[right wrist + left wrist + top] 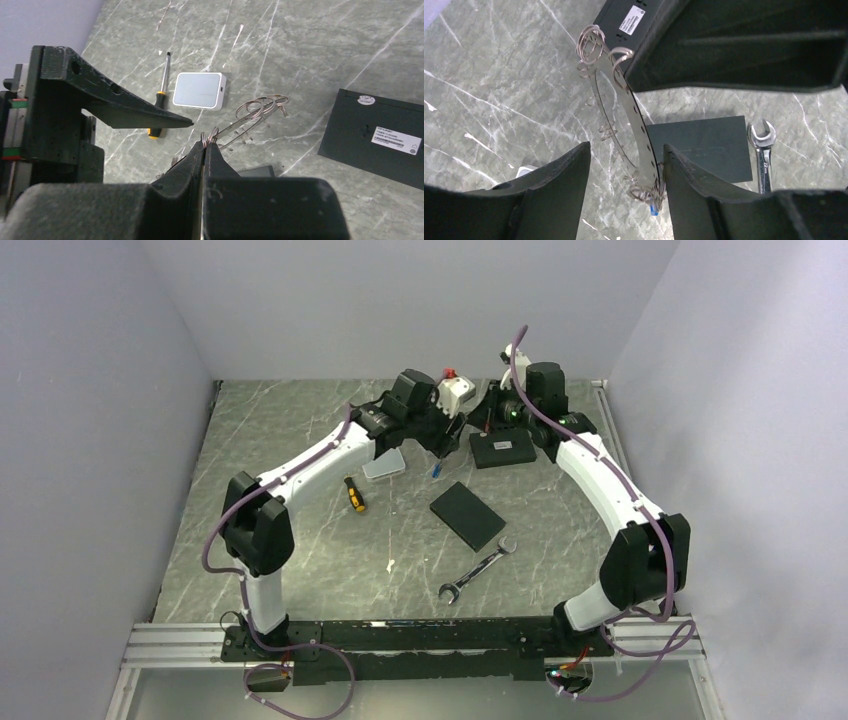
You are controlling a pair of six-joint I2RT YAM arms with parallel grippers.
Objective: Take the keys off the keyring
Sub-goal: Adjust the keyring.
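The keyring [634, 120] hangs edge-on above the table as a thin grey metal disc with holes along its rim. Small grey keys [591, 42] like wire loops stick out around it, and a small blue piece [653, 210] dangles at its lower end. My right gripper [205, 145] is shut on the keyring's upper edge, with loops [260, 107] fanning out past its tips. My left gripper [626, 150] is open, its fingers either side of the ring's lower end, which lies close to the right finger. In the top view both grippers [440, 440] [487, 420] meet at the back middle.
A silver wrench [478, 568] and a black flat rectangle [467, 515] lie mid-table. A black labelled box [503, 451] sits under the right arm. A white box [384, 464] and a yellow-handled screwdriver [354, 494] lie to the left. Grey walls close in three sides.
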